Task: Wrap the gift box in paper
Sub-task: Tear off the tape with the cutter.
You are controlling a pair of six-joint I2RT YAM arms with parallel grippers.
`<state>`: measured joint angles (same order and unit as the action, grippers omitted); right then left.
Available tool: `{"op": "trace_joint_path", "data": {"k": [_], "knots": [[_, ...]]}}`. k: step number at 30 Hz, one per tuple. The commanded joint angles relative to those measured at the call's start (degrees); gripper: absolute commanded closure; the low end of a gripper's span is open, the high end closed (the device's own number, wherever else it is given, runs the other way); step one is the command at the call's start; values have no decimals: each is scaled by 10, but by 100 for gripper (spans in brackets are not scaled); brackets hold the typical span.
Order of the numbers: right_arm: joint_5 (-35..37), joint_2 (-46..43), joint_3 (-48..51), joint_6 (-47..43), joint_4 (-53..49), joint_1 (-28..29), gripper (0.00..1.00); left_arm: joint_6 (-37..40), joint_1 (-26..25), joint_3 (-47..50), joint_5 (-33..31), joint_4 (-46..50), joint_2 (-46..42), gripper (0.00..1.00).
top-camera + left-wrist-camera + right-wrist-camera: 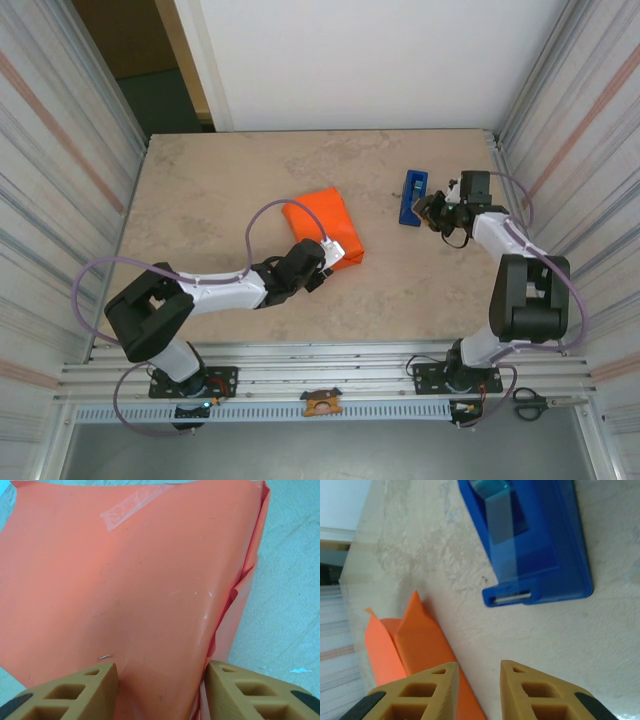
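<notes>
The paper (322,225) lies folded into a tight orange bundle on the table (220,190), straight ahead of the left gripper (161,677). The gift box itself is hidden inside the folds. The bundle's near end sits between the left gripper's fingers (75,690), and the paper fills the gap from one pad to the other. A crease rises from that gap, so the jaws stand half closed, clamped on the paper. Further ahead of this gripper, at the bundle's far end, a short strip of clear tape (132,507) is stuck flat on the top face. To the gripper's right the paper ends in loose layered edges with bare table beyond them.

The right gripper (480,680) hovers low over the table, well off to the right of the bundle. Its jaws are slightly parted, with nothing between them but bare tabletop. From its wrist view the bundle's folded end lies to its left, with pointed flaps sticking out. The blue dispenser (540,555) stands just ahead of this gripper, a little to its right. Its metal cutter end faces the fingers, close but not touching. Scissors (530,403) lie far behind this gripper, on the rail beside the right arm's base.
</notes>
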<state>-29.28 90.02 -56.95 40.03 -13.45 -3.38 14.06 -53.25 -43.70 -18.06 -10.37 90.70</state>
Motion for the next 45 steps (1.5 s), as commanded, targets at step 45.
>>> {"op": "trace_joint_path", "data": {"k": [45], "knots": [[-121,231,-189,-58,-51,-48,76,-24,0,30,22,86,18,51]]}}
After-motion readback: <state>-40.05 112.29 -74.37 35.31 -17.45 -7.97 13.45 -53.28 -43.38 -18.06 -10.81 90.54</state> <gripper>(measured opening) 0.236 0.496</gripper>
